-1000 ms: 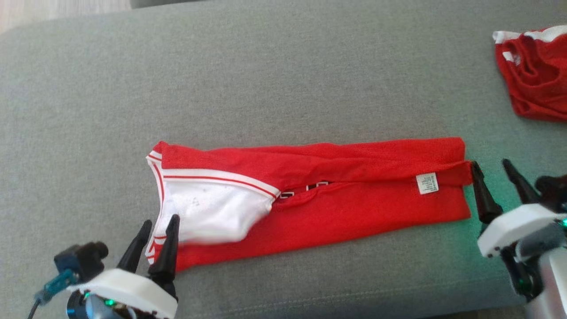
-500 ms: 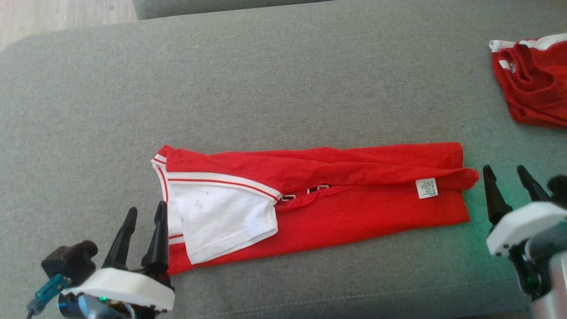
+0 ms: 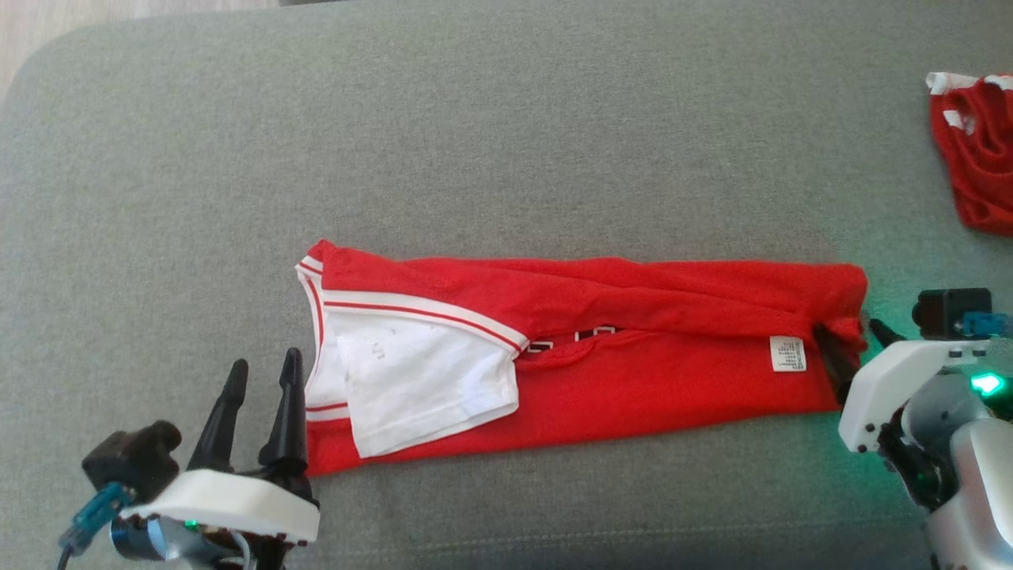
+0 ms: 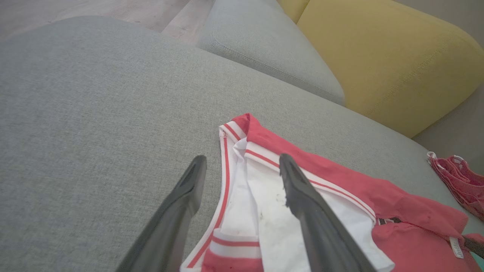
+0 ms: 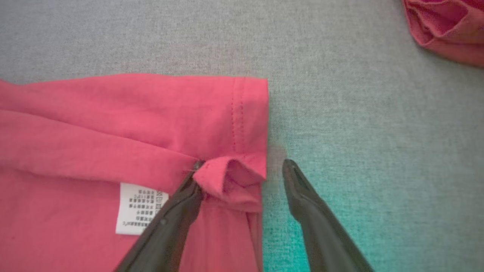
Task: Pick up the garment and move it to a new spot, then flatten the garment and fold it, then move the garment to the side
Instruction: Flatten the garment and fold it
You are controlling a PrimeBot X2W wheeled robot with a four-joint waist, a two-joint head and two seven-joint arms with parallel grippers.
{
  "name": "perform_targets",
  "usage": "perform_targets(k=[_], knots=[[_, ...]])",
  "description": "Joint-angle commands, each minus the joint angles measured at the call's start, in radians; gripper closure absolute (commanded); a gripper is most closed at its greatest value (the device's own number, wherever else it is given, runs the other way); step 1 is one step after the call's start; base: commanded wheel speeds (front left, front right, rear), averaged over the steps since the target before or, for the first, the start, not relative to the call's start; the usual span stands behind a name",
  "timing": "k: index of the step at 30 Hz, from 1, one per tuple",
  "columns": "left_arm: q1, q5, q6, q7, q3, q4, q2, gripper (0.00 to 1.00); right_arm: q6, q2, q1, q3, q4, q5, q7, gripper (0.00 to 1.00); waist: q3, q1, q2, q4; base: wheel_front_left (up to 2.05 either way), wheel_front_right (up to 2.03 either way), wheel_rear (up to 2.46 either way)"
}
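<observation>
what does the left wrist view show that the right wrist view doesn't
Left wrist view: the yellow cushion, wood floor, the white sleeve with red stripes, and the open left end effector at its edge. Right wrist view: the stitched hem, with the open right end effector around a bunched corner of it. Both: the red shirt, its care label, the grey sofa seat and a second red garment.

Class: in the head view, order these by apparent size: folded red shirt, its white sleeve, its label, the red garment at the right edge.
1. folded red shirt
2. white sleeve
3. red garment, cut off by the picture's edge and farther away, so its rank is unsure
4. label
</observation>
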State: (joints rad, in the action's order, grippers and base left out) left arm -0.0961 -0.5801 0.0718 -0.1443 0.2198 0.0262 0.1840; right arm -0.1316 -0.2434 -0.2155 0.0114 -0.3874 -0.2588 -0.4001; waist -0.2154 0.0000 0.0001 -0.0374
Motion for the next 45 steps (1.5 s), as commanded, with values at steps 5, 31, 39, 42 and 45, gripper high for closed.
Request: perform_targets(k=[5, 31, 39, 42, 45], knots=[[0.050, 0.009, 0.005, -0.021, -0.030, 0.016, 0.003, 0.00, 0.001, -0.033, -0.039, 0.064, 0.005, -0.056, -0.088, 0.00, -0.004, 0.0000, -0.0001, -0.001, 0.00, 0.00, 0.00], [0.013, 0.019, 0.019, -0.013, -0.008, 0.030, 0.027, 0.00, 0.001, -0.113, -0.053, 0.078, 0.001, -0.200, -0.056, 1.00, 0.095, 0.0000, -0.0001, -0.043, 0.00, 0.00, 0.00], [0.013, 0.023, 0.029, 0.002, -0.001, 0.052, 0.035, 0.00, 0.001, -0.122, -0.022, 0.036, 0.113, -0.218, -0.089, 1.00, 0.081, 0.0000, -0.0001, -0.095, 0.00, 0.00, 0.00], [0.017, 0.023, 0.029, 0.005, 0.004, 0.051, 0.035, 0.00, 0.001, -0.098, -0.002, 0.075, 0.196, -0.250, -0.107, 1.00, 0.076, 0.0000, -0.0001, -0.107, 0.00, 0.00, 0.00], [0.022, 0.023, 0.029, 0.006, 0.008, 0.049, 0.034, 0.00, 0.001, -0.079, 0.020, 0.130, 0.284, -0.298, -0.129, 1.00, 0.076, 0.0000, -0.0001, -0.109, 0.00, 0.00, 0.00]])
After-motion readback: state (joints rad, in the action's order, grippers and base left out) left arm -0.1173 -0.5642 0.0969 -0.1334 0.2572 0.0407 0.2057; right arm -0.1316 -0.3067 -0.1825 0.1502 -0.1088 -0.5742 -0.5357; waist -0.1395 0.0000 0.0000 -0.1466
